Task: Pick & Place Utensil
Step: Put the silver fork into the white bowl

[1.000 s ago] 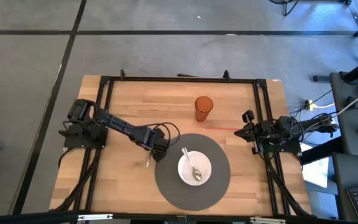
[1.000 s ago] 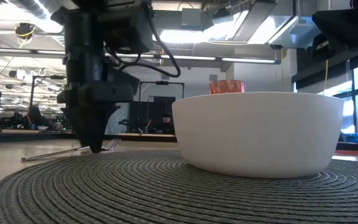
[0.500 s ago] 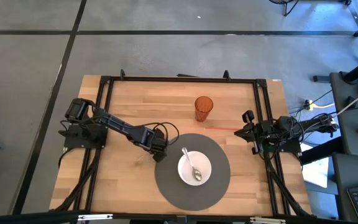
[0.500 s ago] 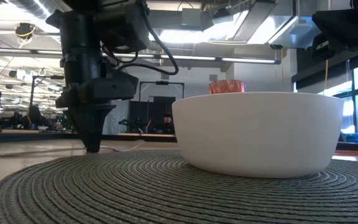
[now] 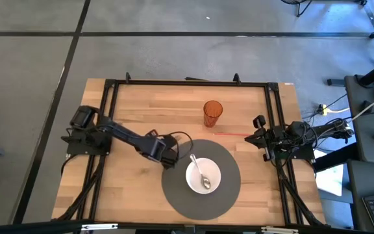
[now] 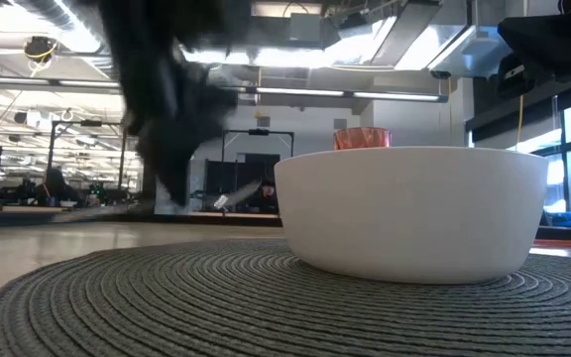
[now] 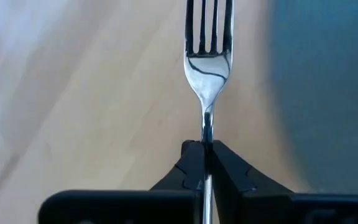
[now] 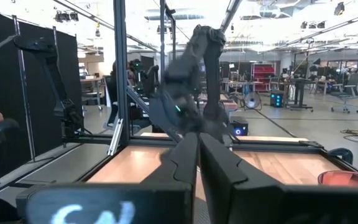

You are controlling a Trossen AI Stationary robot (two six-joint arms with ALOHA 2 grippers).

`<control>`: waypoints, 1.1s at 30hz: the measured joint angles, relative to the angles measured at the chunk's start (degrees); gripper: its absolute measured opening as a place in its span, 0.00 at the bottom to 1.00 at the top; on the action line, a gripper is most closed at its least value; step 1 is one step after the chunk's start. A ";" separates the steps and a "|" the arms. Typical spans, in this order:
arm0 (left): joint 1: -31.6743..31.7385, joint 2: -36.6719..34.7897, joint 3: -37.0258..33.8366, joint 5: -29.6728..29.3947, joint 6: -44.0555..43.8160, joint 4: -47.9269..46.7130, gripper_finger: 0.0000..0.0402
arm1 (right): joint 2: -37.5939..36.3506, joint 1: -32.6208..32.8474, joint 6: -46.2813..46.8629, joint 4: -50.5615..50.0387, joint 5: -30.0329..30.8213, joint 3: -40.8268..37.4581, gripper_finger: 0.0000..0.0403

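One fork (image 7: 207, 62) in left tool (image 7: 206, 163), one bowl (image 5: 203, 175), one spoon (image 5: 200, 171), one cup (image 5: 213, 112)

Round dark woven placemat (image 5: 180, 195) on light wooden table (image 5: 128, 104); white bowl (image 5: 203, 177) on mat; metal spoon (image 5: 200, 171) in bowl; orange tumbler (image 5: 213, 112) behind mat; silver fork (image 7: 207, 50) left of bowl, above table beside mat edge.

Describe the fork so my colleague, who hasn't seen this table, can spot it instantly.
Start at the round grey placemat with the white bowl. At its left edge, the left gripper is shut on the fork. Unlike the spoon lying in the bowl, it has tines and is held in the fingers.
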 joint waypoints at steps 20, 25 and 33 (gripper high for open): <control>-8.06 13.93 41.32 -2.31 10.20 -18.75 0.01 | 0.00 0.02 0.13 0.00 0.00 0.00 0.05; -6.97 26.51 61.34 3.69 13.56 -31.50 0.01 | 0.00 0.00 0.23 -0.03 0.00 0.00 0.05; -4.07 33.38 65.94 15.70 19.77 -28.28 0.01 | -0.01 0.00 0.37 -0.22 0.00 0.00 0.05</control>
